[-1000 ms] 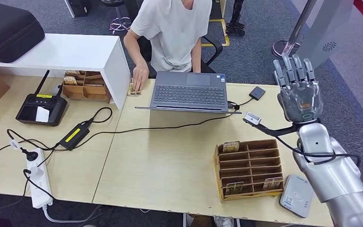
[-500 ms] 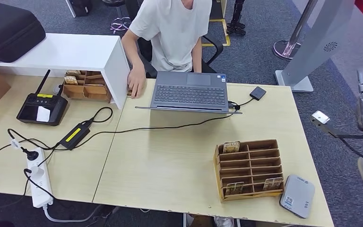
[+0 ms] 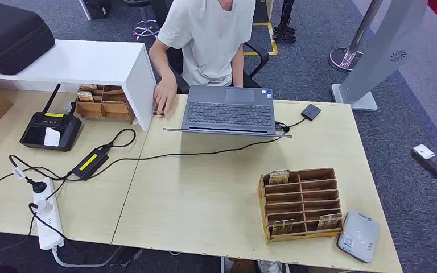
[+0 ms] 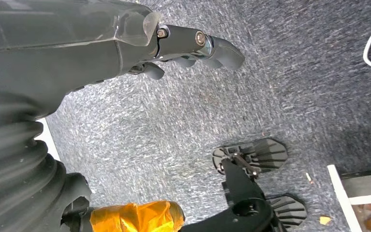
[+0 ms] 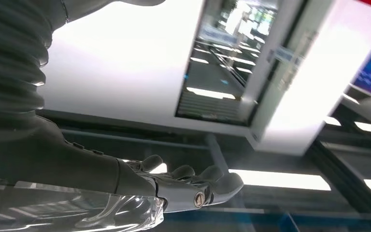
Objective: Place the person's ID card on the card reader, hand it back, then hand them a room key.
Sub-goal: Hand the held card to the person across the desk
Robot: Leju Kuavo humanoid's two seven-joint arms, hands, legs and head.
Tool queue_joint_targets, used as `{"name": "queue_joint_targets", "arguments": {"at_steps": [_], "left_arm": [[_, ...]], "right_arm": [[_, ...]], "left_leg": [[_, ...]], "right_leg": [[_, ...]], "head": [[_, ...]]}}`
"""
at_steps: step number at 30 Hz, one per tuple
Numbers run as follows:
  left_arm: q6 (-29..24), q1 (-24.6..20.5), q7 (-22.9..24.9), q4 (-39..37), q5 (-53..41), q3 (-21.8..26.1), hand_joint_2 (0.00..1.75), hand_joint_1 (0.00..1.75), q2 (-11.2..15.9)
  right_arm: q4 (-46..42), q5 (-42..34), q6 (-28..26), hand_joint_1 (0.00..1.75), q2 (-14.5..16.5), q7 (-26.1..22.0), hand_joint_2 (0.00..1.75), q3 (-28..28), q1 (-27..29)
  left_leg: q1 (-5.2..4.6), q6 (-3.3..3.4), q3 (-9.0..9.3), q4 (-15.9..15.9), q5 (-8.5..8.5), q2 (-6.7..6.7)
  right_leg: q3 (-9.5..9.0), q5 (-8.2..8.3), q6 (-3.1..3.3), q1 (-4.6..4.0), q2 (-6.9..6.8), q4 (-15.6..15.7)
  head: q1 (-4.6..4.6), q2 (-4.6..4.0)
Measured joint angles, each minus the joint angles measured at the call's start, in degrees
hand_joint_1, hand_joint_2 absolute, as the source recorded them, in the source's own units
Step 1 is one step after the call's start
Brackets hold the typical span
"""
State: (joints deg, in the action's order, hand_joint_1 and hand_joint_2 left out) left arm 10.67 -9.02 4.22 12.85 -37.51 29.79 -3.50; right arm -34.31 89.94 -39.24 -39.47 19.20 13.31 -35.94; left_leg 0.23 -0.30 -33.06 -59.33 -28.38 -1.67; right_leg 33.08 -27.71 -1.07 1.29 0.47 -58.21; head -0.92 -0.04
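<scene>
Spanning the head view, a pale wooden table [image 3: 205, 193] carries, in descending size: an open grey laptop [image 3: 229, 110] at the far edge, before a seated person [image 3: 207, 34] whose hand [image 3: 164, 98] rests on the tabletop beside it; a wooden slotted card rack [image 3: 299, 203] near the front right, holding three cards; a grey card reader [image 3: 358, 235] just beside the rack at the corner. Left hand [image 4: 125, 43] hangs over carpet, fingers loosely extended, holding nothing. Right hand [image 5: 140, 186] raised, fingers straight and apart, empty.
</scene>
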Motion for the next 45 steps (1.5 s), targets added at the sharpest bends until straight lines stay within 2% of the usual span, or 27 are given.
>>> {"name": "queue_joint_targets", "arguments": {"at_steps": [4,5,9,14,19,23,27,32,38,45], "left_arm": [[0.1,0.1,0.0,0.0,-0.1,0.0,1.75,0.0,0.1],[0.1,0.2,0.1,0.0,-0.2,0.0,1.75,0.0,0.2],[0.2,0.4,1.7,0.0,-0.7,0.0,1.75,0.0,0.5],[0.1,0.0,4.0,0.0,-0.7,0.0,1.75,0.0,0.4],[0.1,-1.2,6.7,0.0,-1.0,0.0,1.75,0.0,-0.2],[0.1,-2.2,7.6,0.0,-1.1,0.0,1.75,0.0,-0.6],[0.1,-2.7,7.7,0.0,-1.2,-0.1,1.75,0.0,-0.7],[0.3,-3.6,9.3,0.0,-2.0,-0.5,1.75,0.0,-1.1],[2.1,-5.4,11.2,0.0,-3.1,-1.7,1.75,0.0,-1.7],[2.7,-6.5,11.8,0.0,-3.9,-2.9,1.75,0.0,-1.8]], "right_arm": [[1.6,0.0,1.1,0.0,-0.2,0.8,1.75,0.1,0.0],[3.8,-0.1,3.6,0.0,-0.5,1.9,1.75,0.2,0.2],[14.3,-4.9,25.6,0.0,-1.6,7.5,1.75,-0.8,5.3],[17.8,-10.0,36.5,0.0,-1.0,11.3,1.75,-5.1,12.6],[19.8,-15.2,47.6,0.0,1.8,15.6,1.75,-10.5,18.7],[20.5,-17.1,50.1,0.0,4.0,16.3,1.75,-14.4,22.3],[21.0,-17.3,51.2,0.0,4.8,16.4,1.75,-16.1,23.4],[21.6,-22.1,58.0,0.0,6.9,16.4,1.75,-19.9,25.6],[22.3,-27.9,59.6,0.0,14.2,13.1,1.75,-27.1,30.2],[22.9,-30.9,60.9,0.0,23.6,11.2,1.75,-33.0,31.9]], "left_leg": [[0.0,0.02,0.0,0.0,-0.01,0.0],[0.0,0.02,0.0,0.0,-0.01,0.0],[0.01,0.03,-0.02,0.0,-0.02,-0.1],[0.01,0.02,-0.04,0.1,-0.04,-0.12],[0.02,0.01,-0.03,0.1,-0.04,-0.14],[0.01,0.01,0.01,0.1,-0.04,-0.02],[0.01,0.01,0.07,0.1,-0.03,0.08],[0.04,0.01,0.09,0.1,-0.03,-0.02],[0.09,-0.01,0.11,0.1,-0.04,0.06],[0.27,-0.06,0.13,0.1,-0.01,0.14]], "right_leg": [[0.0,0.0,-0.01,0.0,-0.01,0.0],[0.0,-0.01,-0.01,0.0,-0.01,0.0],[-0.01,-0.03,-0.02,-0.02,-0.14,0.0],[0.01,-0.07,-0.03,-0.02,-0.15,0.0],[0.01,-0.08,-0.04,-0.03,-0.19,0.0],[0.01,-0.07,-0.03,0.0,-0.05,0.0],[0.01,-0.06,-0.03,0.0,0.07,0.0],[-0.05,-0.07,-0.04,-0.03,-0.05,0.0],[-0.03,-0.09,-0.02,-0.07,0.06,0.0],[-0.04,-0.07,0.02,-0.2,0.11,0.0]], "head": [[-0.04,0.0],[-0.05,0.0],[-0.04,0.0],[-0.03,0.0],[-0.04,0.0],[-0.03,0.0],[-0.03,0.0],[-0.05,0.0],[-0.02,0.0],[-0.05,0.0]]}}
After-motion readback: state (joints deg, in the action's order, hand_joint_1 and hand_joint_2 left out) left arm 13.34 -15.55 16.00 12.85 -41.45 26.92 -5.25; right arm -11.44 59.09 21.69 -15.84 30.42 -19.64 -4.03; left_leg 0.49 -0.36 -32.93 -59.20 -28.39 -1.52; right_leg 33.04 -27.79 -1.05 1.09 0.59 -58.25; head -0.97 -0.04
